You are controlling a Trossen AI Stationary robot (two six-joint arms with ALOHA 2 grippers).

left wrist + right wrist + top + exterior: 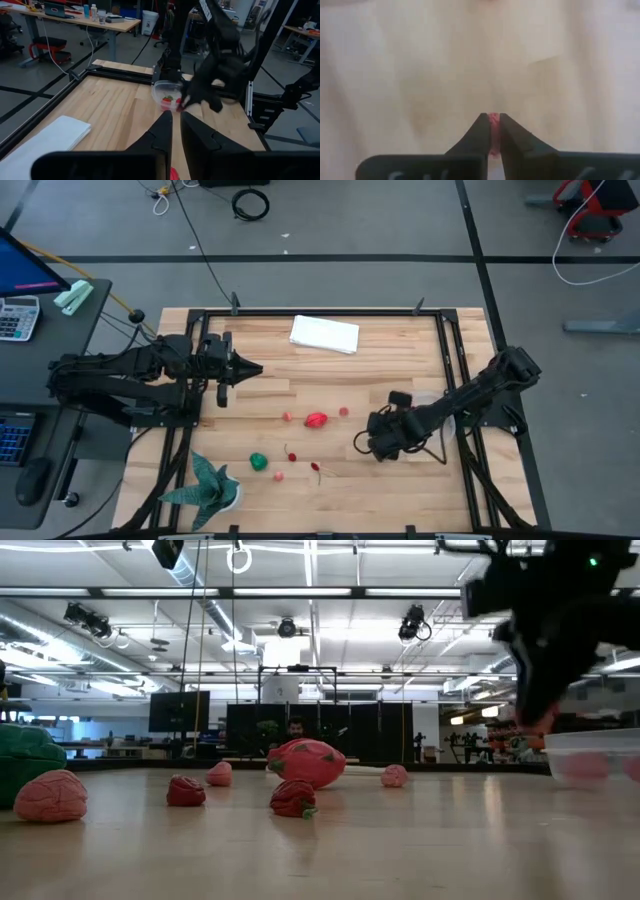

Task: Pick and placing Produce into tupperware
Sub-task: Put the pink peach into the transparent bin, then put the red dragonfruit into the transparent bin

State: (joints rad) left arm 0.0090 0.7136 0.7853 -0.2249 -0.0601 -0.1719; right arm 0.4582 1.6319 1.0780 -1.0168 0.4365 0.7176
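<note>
We see our right claw [490, 131] pinching a small pink toy produce bit [493, 125] mid-body; it seems light, slippery; the clear squarish plastic tupperware [167, 91] sits at three o'clock; left claw [173, 125] slightly open.

Open board: bare wooden table [390, 365] across upper centre-right of the high view. Obstacles: white cloth [324, 334] at top centre; scattered produce [316, 420] mid-frame; spiky plant [208, 485] lower left; tupperware [441, 423], right, beneath the right arm.
</note>
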